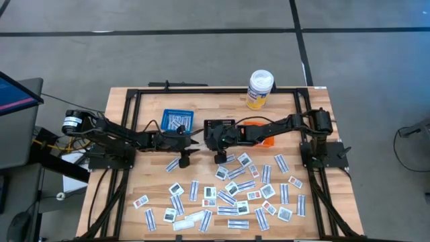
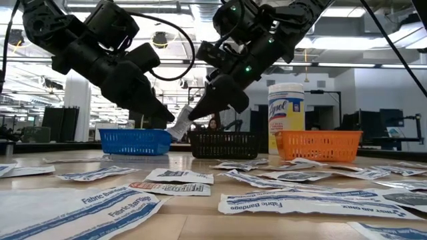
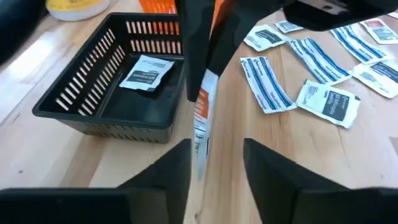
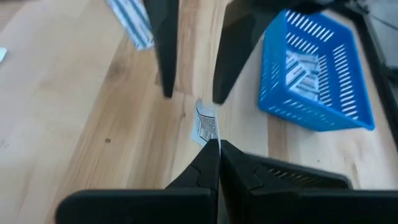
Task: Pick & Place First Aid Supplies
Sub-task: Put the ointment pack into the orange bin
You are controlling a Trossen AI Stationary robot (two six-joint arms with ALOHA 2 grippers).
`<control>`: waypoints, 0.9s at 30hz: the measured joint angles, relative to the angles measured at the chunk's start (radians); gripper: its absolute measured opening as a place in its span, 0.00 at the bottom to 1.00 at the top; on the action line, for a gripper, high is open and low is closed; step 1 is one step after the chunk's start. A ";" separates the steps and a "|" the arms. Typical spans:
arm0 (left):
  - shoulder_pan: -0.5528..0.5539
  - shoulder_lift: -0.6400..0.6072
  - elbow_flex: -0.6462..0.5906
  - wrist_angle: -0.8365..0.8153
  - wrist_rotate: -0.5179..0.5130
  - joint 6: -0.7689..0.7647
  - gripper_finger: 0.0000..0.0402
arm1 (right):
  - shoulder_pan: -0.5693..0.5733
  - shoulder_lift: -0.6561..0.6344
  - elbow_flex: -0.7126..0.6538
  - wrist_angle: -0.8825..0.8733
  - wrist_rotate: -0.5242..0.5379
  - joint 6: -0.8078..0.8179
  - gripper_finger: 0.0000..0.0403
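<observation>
A small white packet with an orange mark hangs in the air between my two grippers, over the table's middle in front of the black basket. My right gripper, reaching in from the right, is shut on it. My left gripper, coming from the left, is open; its fingers stand on either side of the packet's lower end, and I cannot tell whether one of them touches it. Many more first aid supplies, flat white packets and strips, lie spread over the near half of the table. My right gripper pinches one end of the packet between its two fingers, at their free ends. The fingers slant down from the table's right side. The packet is lifted clear of the table and slants down from the fingertips toward the left gripper.
Three small baskets stand in a row at the back: blue with packets in it, black with one packet, orange. A tall white bottle stands behind them. A black frame edges the table.
</observation>
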 joint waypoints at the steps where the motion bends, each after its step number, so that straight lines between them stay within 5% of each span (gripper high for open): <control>1: 0.000 0.000 0.000 0.000 0.000 0.000 0.39 | 0.000 0.000 0.000 0.006 -0.001 0.000 0.00; 10: 0.000 0.000 0.000 0.001 0.000 0.010 0.39 | 0.011 0.000 0.000 0.056 -0.019 -0.011 0.00; 22: 0.000 0.000 0.000 0.005 -0.011 0.045 0.03 | 0.010 0.001 0.000 0.058 -0.019 -0.008 0.00; 27: 0.000 0.001 0.000 0.011 -0.069 0.045 0.03 | 0.009 0.001 0.002 0.017 0.026 0.013 0.00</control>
